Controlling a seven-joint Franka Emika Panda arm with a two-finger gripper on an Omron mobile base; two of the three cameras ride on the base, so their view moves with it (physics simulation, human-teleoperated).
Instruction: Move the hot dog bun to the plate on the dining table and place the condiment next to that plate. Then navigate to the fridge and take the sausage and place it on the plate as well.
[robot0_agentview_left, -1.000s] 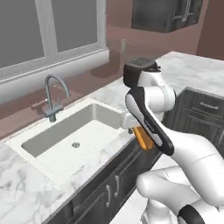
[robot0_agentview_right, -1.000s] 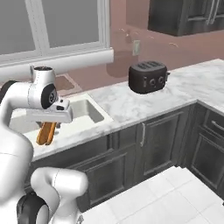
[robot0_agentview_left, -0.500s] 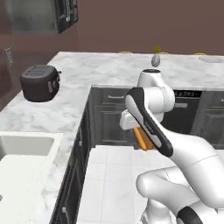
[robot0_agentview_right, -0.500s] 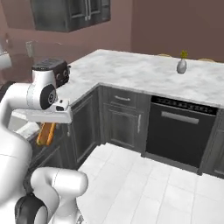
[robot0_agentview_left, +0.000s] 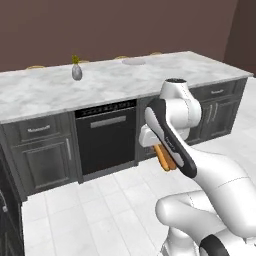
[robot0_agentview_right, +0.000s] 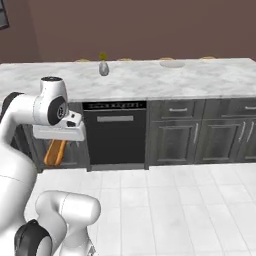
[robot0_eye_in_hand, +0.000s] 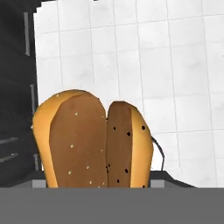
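The hot dog bun (robot0_eye_in_hand: 94, 140) hangs clamped in the gripper (robot0_agentview_right: 56, 151) above the white tiled floor (robot0_agentview_right: 190, 200), so the carry to the plate (robot0_agentview_right: 170, 63) is in hand. Next, I judge, comes driving closer to the marble worktop (robot0_agentview_left: 115, 80), past the dishwasher (robot0_agentview_right: 115, 132) and vase (robot0_agentview_right: 103, 66).

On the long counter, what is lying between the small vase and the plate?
Nothing: in the right base view the marble counter is bare between the vase and the plate.
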